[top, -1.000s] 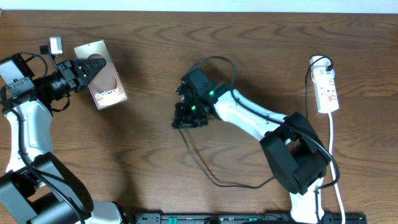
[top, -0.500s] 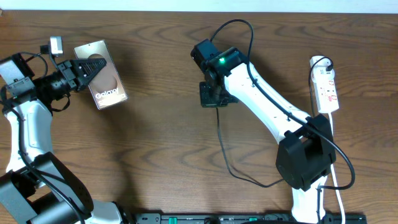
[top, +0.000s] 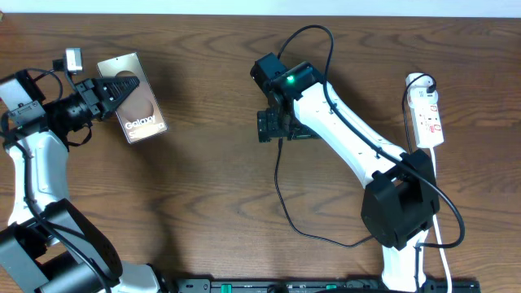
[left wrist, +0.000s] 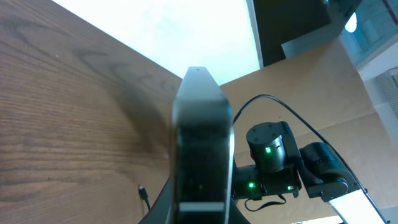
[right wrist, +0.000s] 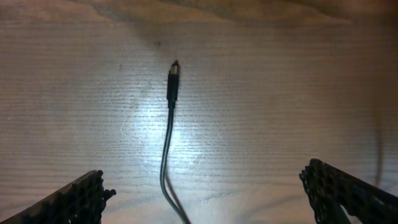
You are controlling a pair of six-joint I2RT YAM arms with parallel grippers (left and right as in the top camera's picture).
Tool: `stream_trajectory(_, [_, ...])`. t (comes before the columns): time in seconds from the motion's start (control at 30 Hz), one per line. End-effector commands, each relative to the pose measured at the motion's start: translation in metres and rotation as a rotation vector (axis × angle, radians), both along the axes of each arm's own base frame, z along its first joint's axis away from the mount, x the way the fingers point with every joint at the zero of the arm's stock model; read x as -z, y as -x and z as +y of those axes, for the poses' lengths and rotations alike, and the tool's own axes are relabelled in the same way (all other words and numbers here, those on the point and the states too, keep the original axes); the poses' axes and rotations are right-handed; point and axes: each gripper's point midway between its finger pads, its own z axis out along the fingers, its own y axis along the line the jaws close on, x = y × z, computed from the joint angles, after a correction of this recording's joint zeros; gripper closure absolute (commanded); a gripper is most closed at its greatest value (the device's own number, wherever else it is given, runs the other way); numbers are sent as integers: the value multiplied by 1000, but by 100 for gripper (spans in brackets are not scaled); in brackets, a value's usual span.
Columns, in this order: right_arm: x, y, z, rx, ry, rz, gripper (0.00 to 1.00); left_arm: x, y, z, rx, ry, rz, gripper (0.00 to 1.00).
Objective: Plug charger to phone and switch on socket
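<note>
The phone (top: 137, 114) is held at the left of the worktop (top: 203, 203), clamped edge-on in the jaws of the left gripper (top: 112, 96). The charger (right wrist: 173, 78) is seen lying loose on the wood, its small connector tip pointing away from the right gripper (right wrist: 208, 186), whose jaws are spread wide on either side of the cable without touching it. The socket (top: 427, 114) lies at the far right, well apart from both. The plugging step is judged to be in hand, with the phone not yet connected. A firm, square grip just behind the tip is called for next, so that it can be carried to the phone's port and lined up.
</note>
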Motion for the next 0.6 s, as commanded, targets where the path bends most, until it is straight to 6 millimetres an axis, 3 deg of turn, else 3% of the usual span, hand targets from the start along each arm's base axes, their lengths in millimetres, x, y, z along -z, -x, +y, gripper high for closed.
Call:
stream_trajectory(0.0, [1,3,0,71,-5,5,1,-14,7,-4,29,9,-42,92])
stream_trajectory(0.13, [10,5,5,100,-10,2,1,-14,7,-4,29,10,-42,93])
stream_trajectory(0.37, [46,13,18,93,-73,95,1,-14,7,-4,29,12,-38,93])
stream_trajectory(0.57, [57,8,24,93,-88,99,1,-14,7,-4,29,12,-38,93])
